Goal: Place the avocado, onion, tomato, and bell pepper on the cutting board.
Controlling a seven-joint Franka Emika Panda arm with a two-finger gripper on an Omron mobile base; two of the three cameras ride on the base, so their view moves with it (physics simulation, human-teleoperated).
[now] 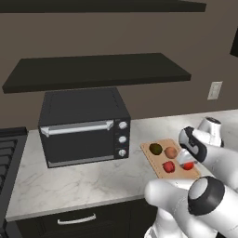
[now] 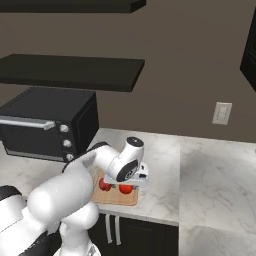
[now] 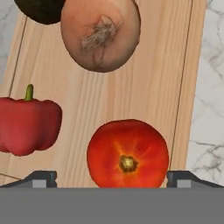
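All four pieces of produce lie on the cutting board (image 3: 144,83), so what matters now is how the gripper (image 3: 111,177) stands to the tomato (image 3: 127,153): in the hand view the tomato sits directly under the hand, off-centre between the two dark fingertips (image 3: 41,178), which stand wide apart on either side of it with clear board showing between the left tip and the fruit but almost none at the right tip. The jaws are fully spread and hold nothing; the tomato rests on the wood by its own weight, its dark stem spot facing up at the camera. Being round, it has no long axis to speak of, so the only direction that counts is straight up and away from the board. On the same board, the bell pepper (image 3: 27,124) lies just beside the tomato on one side, its green stem pointing toward the far end, the onion (image 3: 100,35) sits further along the board beyond the tomato, and the avocado (image 3: 41,11) touches or nearly touches the onion at the far corner. From the left base view the four sit as a loose square on the board, which lies on the marble counter (image 1: 83,181) just beside the black toaster oven (image 1: 83,125). By my reading the placing is finished and the hand only needs to lift clear without brushing the tomato or the pepper.
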